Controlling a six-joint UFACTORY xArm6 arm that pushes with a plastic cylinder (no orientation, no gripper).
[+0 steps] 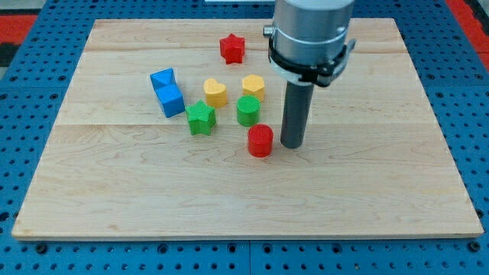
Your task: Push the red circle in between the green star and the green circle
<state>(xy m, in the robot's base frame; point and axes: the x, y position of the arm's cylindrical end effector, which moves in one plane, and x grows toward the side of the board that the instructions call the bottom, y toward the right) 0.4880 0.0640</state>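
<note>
The red circle (260,140) sits near the middle of the wooden board. The green circle (248,111) stands just above it, and the green star (201,118) lies to the upper left of it, left of the green circle. My tip (292,144) rests on the board just to the right of the red circle, very close to it or touching it. The rod rises from the tip to the arm's grey end at the view's top.
A yellow heart (215,92) and a yellow hexagon (254,85) lie above the green blocks. A blue block (166,92) lies left of the green star. A red star (232,48) sits near the board's top edge (191,21).
</note>
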